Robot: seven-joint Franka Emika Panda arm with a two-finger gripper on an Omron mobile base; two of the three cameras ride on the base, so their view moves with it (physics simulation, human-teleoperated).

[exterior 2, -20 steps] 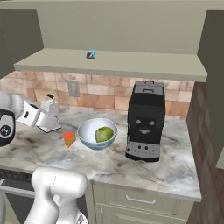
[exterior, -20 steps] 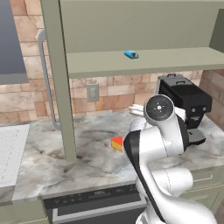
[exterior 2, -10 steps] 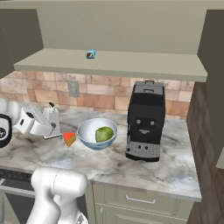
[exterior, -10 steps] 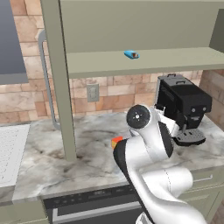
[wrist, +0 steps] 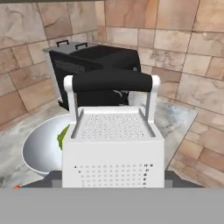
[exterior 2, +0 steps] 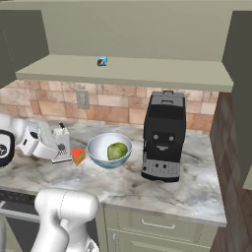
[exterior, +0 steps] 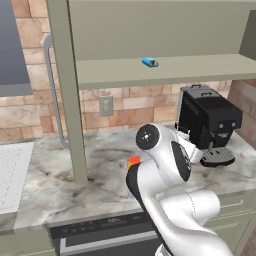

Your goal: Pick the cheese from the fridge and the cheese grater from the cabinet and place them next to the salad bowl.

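Right base view: claw low, level, gripping cheese grater

Marbled desk bearing salad bowl, cheese just beside it, black coffee machine; cheese grater held in the claw. Cabinet shelf carrying small blue object.

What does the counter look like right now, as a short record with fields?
claw: at the cheese grater
cheese grater: upright in the claw, left of the cheese
cheese: on the counter, beside the salad bowl
salad bowl: holds green salad, left of the coffee machine
cabinet: shelf carries a small blue object
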